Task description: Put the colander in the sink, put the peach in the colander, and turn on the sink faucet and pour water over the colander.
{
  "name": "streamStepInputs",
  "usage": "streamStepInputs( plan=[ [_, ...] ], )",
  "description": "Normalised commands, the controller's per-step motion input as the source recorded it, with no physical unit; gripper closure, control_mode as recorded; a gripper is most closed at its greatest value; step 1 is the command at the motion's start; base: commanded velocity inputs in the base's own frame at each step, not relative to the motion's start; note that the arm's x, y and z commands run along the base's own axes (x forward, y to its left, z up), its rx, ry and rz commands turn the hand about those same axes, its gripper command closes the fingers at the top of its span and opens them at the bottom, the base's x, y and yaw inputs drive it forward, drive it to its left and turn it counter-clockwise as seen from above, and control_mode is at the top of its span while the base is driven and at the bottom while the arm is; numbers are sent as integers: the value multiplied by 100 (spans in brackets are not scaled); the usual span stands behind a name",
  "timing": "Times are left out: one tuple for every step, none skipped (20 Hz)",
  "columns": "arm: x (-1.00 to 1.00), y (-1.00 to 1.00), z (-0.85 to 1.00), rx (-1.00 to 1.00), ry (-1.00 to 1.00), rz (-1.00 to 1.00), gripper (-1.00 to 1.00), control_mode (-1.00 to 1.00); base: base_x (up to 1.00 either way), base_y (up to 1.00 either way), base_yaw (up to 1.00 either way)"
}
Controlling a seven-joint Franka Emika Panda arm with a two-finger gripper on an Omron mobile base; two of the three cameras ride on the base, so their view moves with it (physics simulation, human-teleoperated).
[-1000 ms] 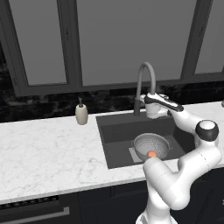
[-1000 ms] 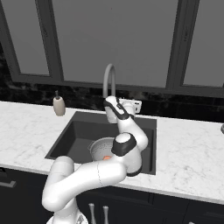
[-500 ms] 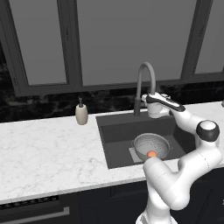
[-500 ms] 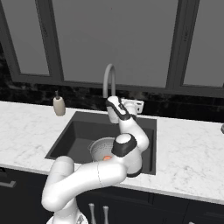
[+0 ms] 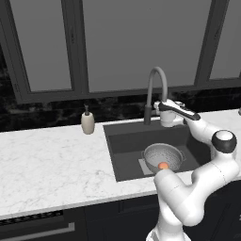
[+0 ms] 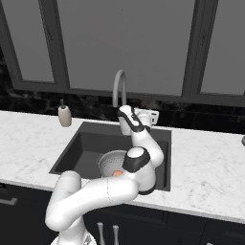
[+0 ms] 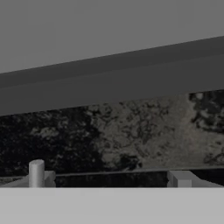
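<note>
The colander sits inside the sink, toward the right half of the basin, upright on the basin floor; the right base view shows it partly hidden behind the arm. The peach lies inside the colander, at its near side, and shows as an orange spot just above the arm's elbow in the right base view. The sink faucet stands at the back rim of the sink, its arched spout reaching forward over the basin. No stream of water is visible below the spout. The tool is raised at the back of the sink, just right of the faucet's stem and close to its base; in the right base view it lies just beside the faucet on its right. Whether its fingers are open or closed I cannot tell; contact with the faucet cannot be confirmed either. A beige soap dispenser stands on the white marble table, left of the sink and close to it. The hand view faces the dark backsplash.
</note>
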Motion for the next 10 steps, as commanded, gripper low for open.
streamStepInputs(
  plan=[
    [6, -100, 0, 7, 0, 0, -100, -100, 0, 0, 0],
    [7, -100, 0, 7, 0, 0, -100, -100, 0, 0, 0],
    [6, -100, 0, 7, 0, 0, -100, -100, 0, 0, 0],
    [6, -100, 0, 7, 0, 0, -100, -100, 0, 0, 0],
    [2, -99, 0, 7, 0, 0, -100, -100, 0, 0, 0],
    [1, -96, 0, 7, 0, 0, -100, -100, 0, 0, 0],
    [1, -91, 0, 6, 0, 0, -100, -100, 0, 0, 0],
    [0, -89, 0, 6, 0, 0, -100, -100, 0, 0, 0],
    [0, -87, 0, 5, 0, 0, -100, -100, 0, 0, 0],
    [0, -85, 0, 5, 0, 0, -100, -100, 0, 0, 0]
  ],
)
